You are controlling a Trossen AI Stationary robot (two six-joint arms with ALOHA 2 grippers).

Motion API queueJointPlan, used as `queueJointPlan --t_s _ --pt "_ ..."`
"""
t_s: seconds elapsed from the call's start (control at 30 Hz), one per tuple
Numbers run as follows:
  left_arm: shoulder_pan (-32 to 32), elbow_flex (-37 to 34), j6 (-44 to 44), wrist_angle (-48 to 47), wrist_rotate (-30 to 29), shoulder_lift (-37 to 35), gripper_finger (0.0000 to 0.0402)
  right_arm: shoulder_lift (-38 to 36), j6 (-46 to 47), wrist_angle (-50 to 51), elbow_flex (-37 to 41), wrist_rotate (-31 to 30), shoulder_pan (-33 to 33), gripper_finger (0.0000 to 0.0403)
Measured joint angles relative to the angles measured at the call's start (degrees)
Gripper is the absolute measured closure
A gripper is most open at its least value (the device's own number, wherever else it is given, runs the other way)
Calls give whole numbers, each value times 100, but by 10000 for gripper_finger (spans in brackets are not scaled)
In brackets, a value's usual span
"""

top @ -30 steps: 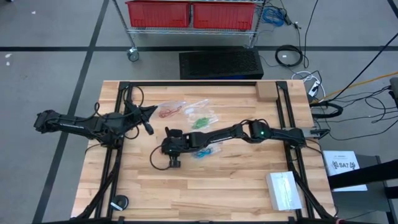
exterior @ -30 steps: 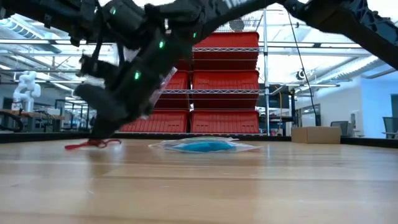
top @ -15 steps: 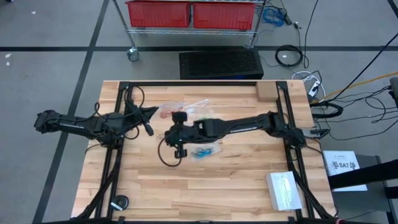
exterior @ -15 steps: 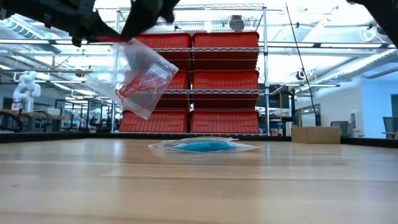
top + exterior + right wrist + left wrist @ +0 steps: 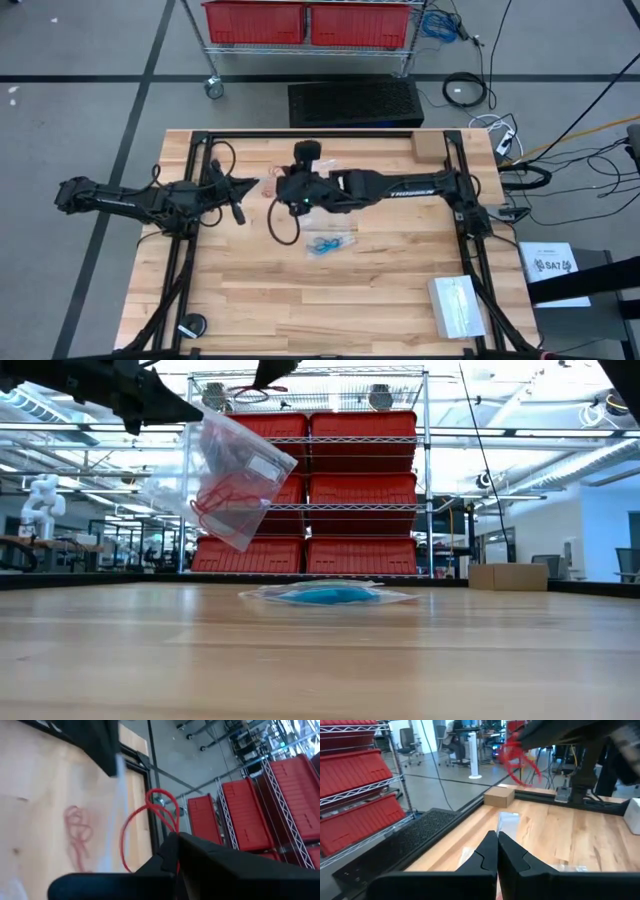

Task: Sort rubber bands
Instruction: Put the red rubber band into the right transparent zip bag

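Both pincers (image 5: 496,851) (image 5: 176,851) clamped, raised.

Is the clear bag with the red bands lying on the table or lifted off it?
Lifted: low view shows the clear plastic bag of red rubber bands hanging tilted above the wooden table.

"SA7" on white sheet (image 5: 553,266) beside the table

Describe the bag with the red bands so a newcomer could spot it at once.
Start in the low view at the red bins behind the table. In front of them, upper left, a clear bag hangs in the air, tilted. It holds red bands; the blue bag lies flat on the table.
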State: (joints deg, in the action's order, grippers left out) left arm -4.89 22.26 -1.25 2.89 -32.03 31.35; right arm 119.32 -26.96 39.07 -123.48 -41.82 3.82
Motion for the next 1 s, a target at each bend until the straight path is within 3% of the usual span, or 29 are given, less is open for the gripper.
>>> queueJointPlan --t_s 0.6,1.0 --pt "0 0 -110 128 37 0 401 283 246 152 20 493 -33 403" --pt "0 0 -138 147 37 0 401 336 487 199 20 1251 -329 403"
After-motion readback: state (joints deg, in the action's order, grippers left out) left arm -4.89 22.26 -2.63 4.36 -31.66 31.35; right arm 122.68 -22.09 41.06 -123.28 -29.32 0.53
